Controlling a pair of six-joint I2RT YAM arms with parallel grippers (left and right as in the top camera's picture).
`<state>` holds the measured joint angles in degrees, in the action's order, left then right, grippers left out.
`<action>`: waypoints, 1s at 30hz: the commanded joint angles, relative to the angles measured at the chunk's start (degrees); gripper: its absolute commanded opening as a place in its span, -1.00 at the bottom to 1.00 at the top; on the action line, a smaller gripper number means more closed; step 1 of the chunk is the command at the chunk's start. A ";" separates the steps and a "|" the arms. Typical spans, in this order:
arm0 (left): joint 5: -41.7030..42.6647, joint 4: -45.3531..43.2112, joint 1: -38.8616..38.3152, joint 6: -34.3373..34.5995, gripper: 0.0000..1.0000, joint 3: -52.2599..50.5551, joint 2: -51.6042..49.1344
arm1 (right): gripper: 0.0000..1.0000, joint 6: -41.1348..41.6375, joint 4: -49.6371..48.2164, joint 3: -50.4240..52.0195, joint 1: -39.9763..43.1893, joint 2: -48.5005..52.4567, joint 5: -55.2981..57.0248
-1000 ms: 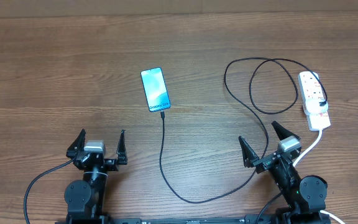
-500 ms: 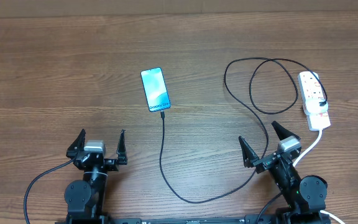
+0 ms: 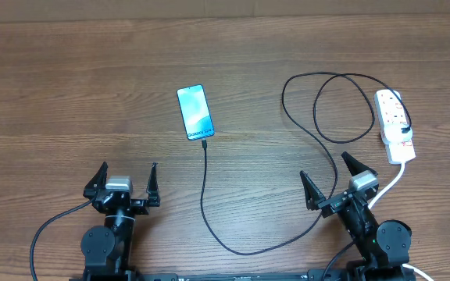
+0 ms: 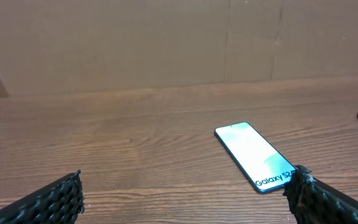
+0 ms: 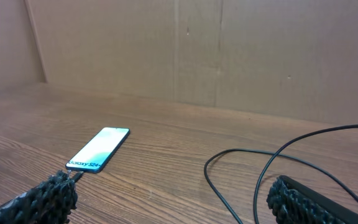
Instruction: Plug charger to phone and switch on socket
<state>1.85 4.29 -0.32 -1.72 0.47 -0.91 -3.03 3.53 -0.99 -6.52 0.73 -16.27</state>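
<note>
Down at the near edge of the counter (image 3: pixel 69 78), nothing is moving since a second ago: left pincer (image 3: pixel 129 168) and right pincer (image 3: pixel 324 166) are gaping wide, empty. Mid-counter, the phone (image 3: pixel 194 112) is lying with the charger (image 3: pixel 204 195) tip at its end; the socket (image 3: pixel 394 125), far right, is likely next.

"Galaxy S24" on phone (image 4: pixel 253 155)

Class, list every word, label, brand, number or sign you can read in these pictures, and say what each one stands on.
"Galaxy S24": dark letters on the blue screen of the phone, near its lower end; clearest in the wrist views, too small to read from overhead.
Power strip: red marks show, but any print is too small to read.
No other text is visible.
</note>
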 commanded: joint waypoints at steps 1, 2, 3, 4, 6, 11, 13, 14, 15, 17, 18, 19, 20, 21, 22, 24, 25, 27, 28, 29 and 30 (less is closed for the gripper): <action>-0.37 0.11 0.31 -0.87 0.99 -0.20 0.52 | 1.00 -0.04 -0.20 0.52 -0.33 -0.46 0.37; -0.37 0.11 0.31 -0.87 1.00 -0.20 0.52 | 1.00 -0.07 -0.20 0.52 -0.33 -0.46 0.37; -0.37 0.11 0.31 -0.87 0.99 -0.20 0.52 | 1.00 -0.04 -0.20 0.52 -0.33 -0.46 0.37; -0.37 0.11 0.31 -0.87 0.99 -0.20 0.52 | 1.00 -0.07 -0.17 0.52 -0.33 -0.46 0.37; -0.37 0.11 0.31 -0.87 0.99 -0.20 0.52 | 1.00 -0.04 -0.20 0.52 -0.33 -0.46 0.37; -0.37 0.11 0.31 -0.87 0.99 -0.20 0.52 | 1.00 -0.04 -0.20 0.52 -0.33 -0.46 0.37; -0.37 0.11 0.31 -0.87 0.98 -0.20 0.52 | 1.00 -0.04 -0.20 0.52 -0.33 -0.46 0.37; -0.37 0.11 0.31 -0.87 0.99 -0.20 0.52 | 1.00 -0.04 -0.20 0.52 -0.33 -0.46 0.37; -0.37 0.11 0.31 -0.87 0.98 -0.20 0.52 | 1.00 -0.04 -0.20 0.52 -0.33 -0.46 0.37; -0.37 0.11 0.31 -0.87 1.00 -0.20 0.52 | 1.00 -0.04 -0.17 0.52 -0.33 -0.46 0.37; -0.37 0.11 0.31 -0.90 0.99 -0.20 0.52 | 1.00 -0.04 -0.20 0.52 -0.33 -0.46 0.37; -0.37 0.11 0.31 -0.90 0.99 -0.20 0.52 | 1.00 -0.04 -0.20 0.52 -0.33 -0.46 0.37; -0.37 0.11 0.31 -0.87 0.99 -0.20 0.52 | 0.99 -0.04 -0.20 0.52 -0.33 -0.46 0.37; -0.37 0.11 0.31 -0.87 0.99 -0.20 0.52 | 1.00 -0.04 -0.20 0.52 -0.33 -0.46 0.37; -0.37 0.11 0.31 -0.87 0.99 -0.20 0.52 | 1.00 -0.04 -0.20 0.52 -0.33 -0.46 0.37; -0.37 0.11 0.31 -0.90 0.99 -0.20 0.52 | 1.00 -0.04 -0.20 0.52 -0.33 -0.46 0.37; -0.37 0.11 0.31 -0.87 0.99 -0.20 0.52 | 1.00 -0.04 -0.20 0.52 -0.33 -0.46 0.37; -0.37 0.02 0.31 -0.87 0.99 -0.20 0.52 | 1.00 -0.04 -0.20 0.52 -0.33 -0.46 0.37; -0.37 -0.63 0.31 -0.87 1.00 -0.20 0.52 | 1.00 -0.04 -0.20 0.52 -0.33 -0.46 0.37; -0.37 -1.79 0.31 -0.90 0.99 -0.20 0.52 | 1.00 -0.04 -0.20 0.52 -0.33 -0.46 0.37; -0.50 -2.58 0.31 -0.90 0.99 -0.20 0.52 | 1.00 -0.04 -0.20 0.52 -0.33 -0.46 0.37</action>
<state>1.85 3.33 -0.32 -1.69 0.47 -0.91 -3.03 3.53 -0.99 -6.52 0.73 -16.27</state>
